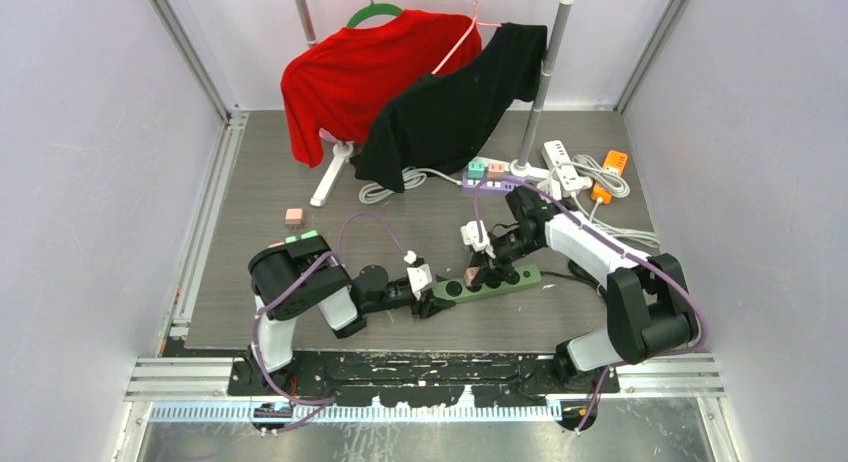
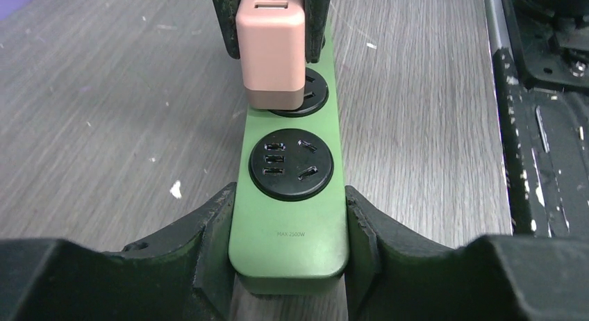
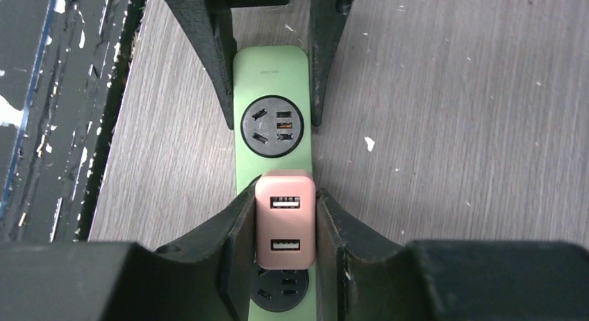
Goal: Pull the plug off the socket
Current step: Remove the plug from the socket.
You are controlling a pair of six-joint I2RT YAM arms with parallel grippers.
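Note:
A green power strip [image 1: 500, 280] lies on the grey table, with round black sockets [image 2: 290, 163] along its top. A pink plug [image 3: 285, 220] with two USB ports stands upright over the second socket from the strip's left end. Its base [image 2: 274, 99] is clear of that socket's face, and no prongs show. My right gripper [image 3: 285, 224] is shut on the pink plug, one finger on each side. My left gripper [image 2: 288, 224] is shut on the strip's near end, its fingers [image 2: 215, 224] pressed against both long sides. In the top view, the left gripper [image 1: 432, 290] and the right gripper [image 1: 480, 272] face each other along the strip.
A clothes rack stands at the back with a red shirt [image 1: 370, 72] and a black shirt [image 1: 450, 107]. Near its base lie a purple strip [image 1: 490, 179], a white strip [image 1: 560, 162], an orange one [image 1: 608, 172] and coiled cables. A small pink plug [image 1: 293, 217] sits at the left.

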